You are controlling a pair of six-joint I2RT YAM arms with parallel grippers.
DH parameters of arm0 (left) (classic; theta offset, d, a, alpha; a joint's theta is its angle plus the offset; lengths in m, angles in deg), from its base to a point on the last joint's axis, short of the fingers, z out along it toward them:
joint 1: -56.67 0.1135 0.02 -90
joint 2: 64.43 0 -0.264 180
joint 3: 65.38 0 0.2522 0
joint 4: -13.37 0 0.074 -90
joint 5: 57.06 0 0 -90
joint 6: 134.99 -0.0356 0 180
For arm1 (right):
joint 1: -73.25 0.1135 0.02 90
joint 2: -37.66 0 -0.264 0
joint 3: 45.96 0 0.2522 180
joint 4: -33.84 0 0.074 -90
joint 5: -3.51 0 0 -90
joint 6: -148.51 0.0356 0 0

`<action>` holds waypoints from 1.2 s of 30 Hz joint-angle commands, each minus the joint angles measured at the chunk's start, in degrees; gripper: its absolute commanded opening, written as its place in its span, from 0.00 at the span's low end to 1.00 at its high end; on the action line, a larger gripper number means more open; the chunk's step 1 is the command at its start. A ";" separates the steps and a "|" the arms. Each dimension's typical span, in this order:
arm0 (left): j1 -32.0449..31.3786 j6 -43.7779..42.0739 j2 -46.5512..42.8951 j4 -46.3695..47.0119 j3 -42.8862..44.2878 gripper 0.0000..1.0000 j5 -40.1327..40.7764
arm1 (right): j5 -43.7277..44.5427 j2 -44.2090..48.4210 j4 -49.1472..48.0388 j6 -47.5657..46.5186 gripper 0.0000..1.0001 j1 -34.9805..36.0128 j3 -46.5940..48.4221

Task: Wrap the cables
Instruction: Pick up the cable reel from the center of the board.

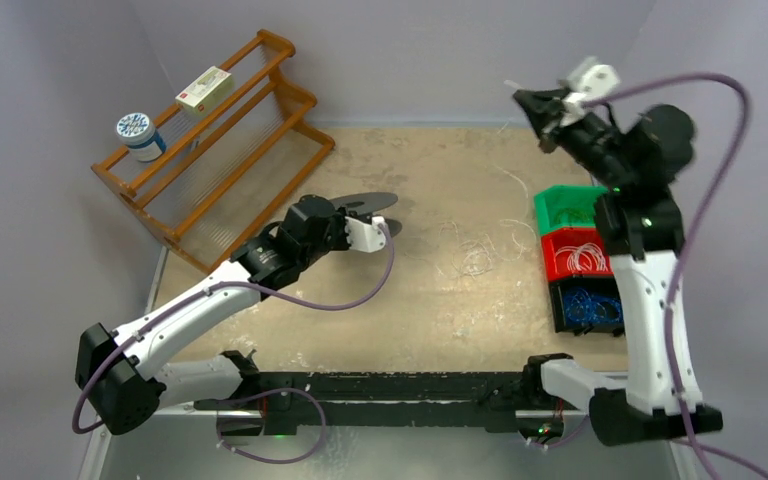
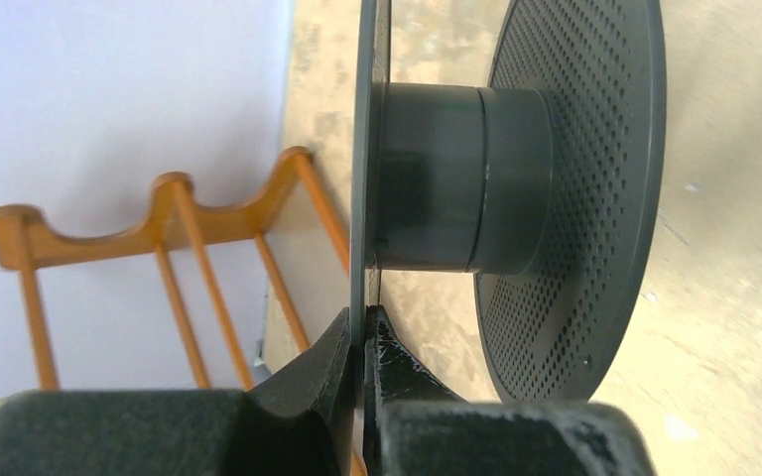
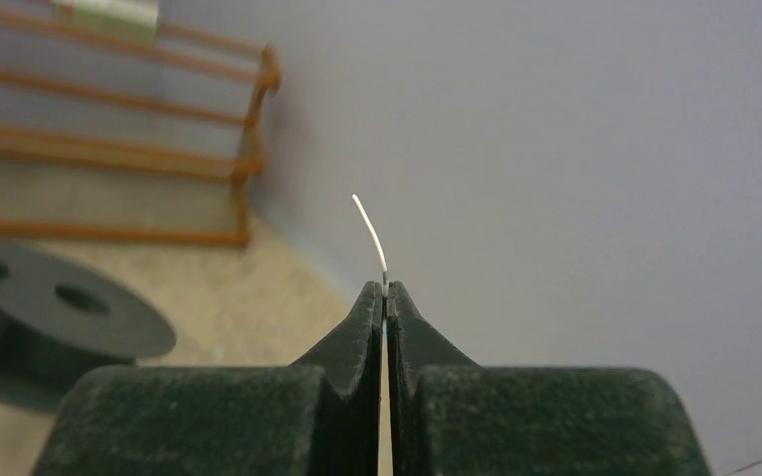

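My left gripper (image 1: 385, 222) is shut on the thin flange of a black spool (image 1: 363, 204) and holds it on edge over the middle of the table. In the left wrist view the fingers (image 2: 365, 317) pinch that flange below the bare hub (image 2: 456, 178), and the perforated far flange (image 2: 580, 198) is on the right. My right gripper (image 1: 522, 98) is raised high at the back right, shut on a thin white cable whose short end (image 3: 369, 233) sticks up past the fingertips (image 3: 385, 290). Loose pale cables (image 1: 475, 255) lie tangled on the table.
Green (image 1: 568, 208), red (image 1: 580, 255) and dark (image 1: 588, 305) bins stand in a row at the right; the red one holds pale cables, the dark one blue wires. A wooden rack (image 1: 210, 150) with a tin and a box stands at the back left. The spool also shows in the right wrist view (image 3: 60, 307).
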 commanded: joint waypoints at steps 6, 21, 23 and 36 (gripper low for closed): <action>0.13 -2.56 -3.06 -2.28 -2.19 0.00 -7.64 | -4.55 -5.34 20.70 -18.24 0.00 14.04 -10.79; 0.46 -8.52 -5.72 1.33 -8.72 0.00 -11.10 | -7.14 -19.89 25.37 -25.14 0.00 26.12 -19.73; 0.65 -10.10 -6.04 1.58 -9.59 0.00 -11.92 | -9.08 -21.11 28.62 -27.37 0.00 26.17 -19.63; -0.04 -16.36 -4.01 4.25 -10.05 0.00 -10.88 | -10.06 -29.38 31.45 -27.65 0.00 27.95 -20.56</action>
